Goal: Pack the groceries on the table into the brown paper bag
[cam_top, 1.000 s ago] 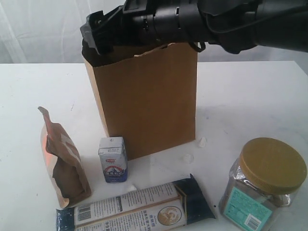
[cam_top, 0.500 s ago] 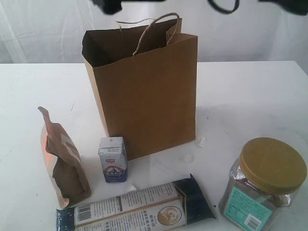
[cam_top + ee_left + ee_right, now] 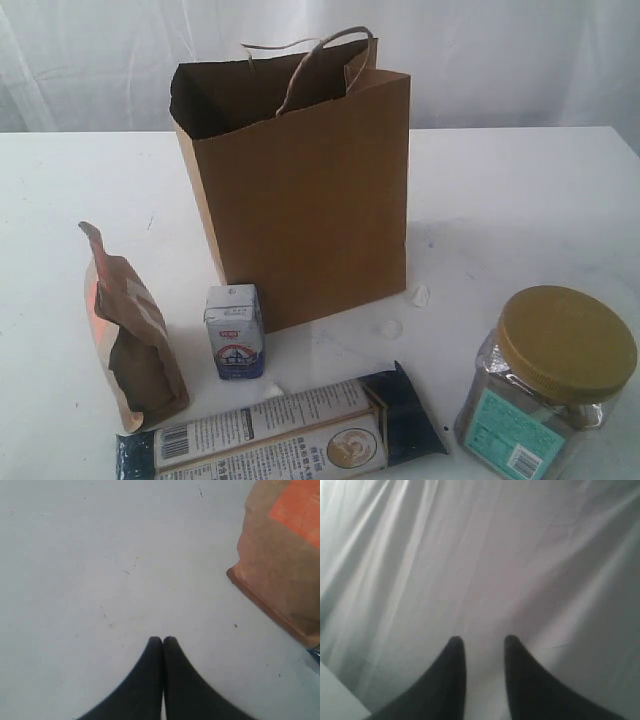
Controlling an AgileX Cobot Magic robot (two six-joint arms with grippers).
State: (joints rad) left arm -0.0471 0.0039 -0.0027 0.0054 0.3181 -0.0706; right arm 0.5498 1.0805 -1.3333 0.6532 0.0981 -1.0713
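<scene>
boxy, matte brown paper bag (image 3: 310, 200) stands upper centre of the frame; left gripper (image 3: 163, 641) pinched closed, right gripper (image 3: 482, 645) slightly parted, empty.

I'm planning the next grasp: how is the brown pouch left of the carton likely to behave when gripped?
The brown pouch looks crinkled and dented, so it is probably soft and would give under a squeeze. It stands tall on a narrow base, so a sideways push may well tip it. Weight cannot be judged.
</scene>
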